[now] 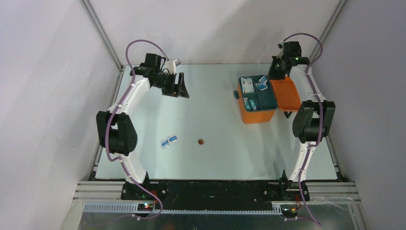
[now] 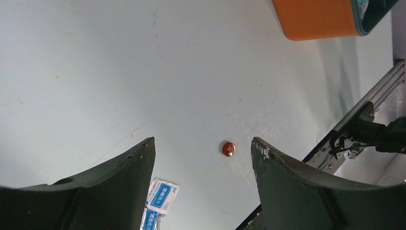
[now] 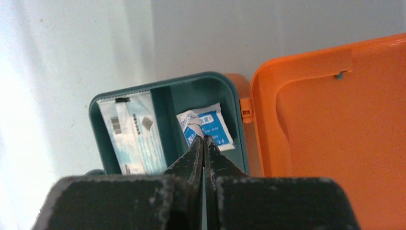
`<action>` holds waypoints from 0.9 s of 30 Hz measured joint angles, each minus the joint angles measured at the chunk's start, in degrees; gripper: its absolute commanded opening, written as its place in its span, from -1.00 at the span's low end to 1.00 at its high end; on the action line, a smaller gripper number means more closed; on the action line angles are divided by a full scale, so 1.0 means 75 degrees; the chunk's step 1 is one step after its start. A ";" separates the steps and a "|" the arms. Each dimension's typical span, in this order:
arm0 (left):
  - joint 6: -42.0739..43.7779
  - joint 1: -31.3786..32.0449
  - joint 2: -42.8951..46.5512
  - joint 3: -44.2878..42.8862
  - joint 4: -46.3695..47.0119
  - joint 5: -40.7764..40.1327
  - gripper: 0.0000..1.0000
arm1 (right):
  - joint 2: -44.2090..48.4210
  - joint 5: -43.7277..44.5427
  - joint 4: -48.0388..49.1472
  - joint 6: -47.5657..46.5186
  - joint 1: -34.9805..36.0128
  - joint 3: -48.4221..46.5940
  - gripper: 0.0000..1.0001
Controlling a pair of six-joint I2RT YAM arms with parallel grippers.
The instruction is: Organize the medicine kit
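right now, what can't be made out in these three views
- top view: the small red round thing and the print on the loose blue packets are too small to identify
- left wrist view: those packets are cut off by the bottom edge and a finger of the left gripper
- right wrist view: the shut right gripper covers the medicine kit's near part; whether it pinches the curled packet or only touches it is unclear

One medicine kit (image 1: 257, 116); two loose sachets (image 2: 163, 194); one red disc (image 1: 201, 141).
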State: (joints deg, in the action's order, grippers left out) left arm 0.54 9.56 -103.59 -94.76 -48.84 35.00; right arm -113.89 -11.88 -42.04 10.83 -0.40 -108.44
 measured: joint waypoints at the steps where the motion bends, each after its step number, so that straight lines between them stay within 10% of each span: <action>1: 0.0003 0.0000 0.0000 0.0000 0.0000 -0.0055 0.56 | -0.0128 0.0035 0.0023 0.0032 0.0023 -0.0070 -1.00; 27: 0.0338 0.0373 0.0000 0.0044 -0.0026 -0.1014 0.56 | -0.0592 0.0443 -0.0061 0.1151 0.0487 0.0233 -0.49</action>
State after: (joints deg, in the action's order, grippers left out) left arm 3.07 12.36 -103.59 -94.43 -49.04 27.40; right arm -118.32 -8.56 -42.50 19.46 3.25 -106.69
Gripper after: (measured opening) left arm 0.778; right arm 0.235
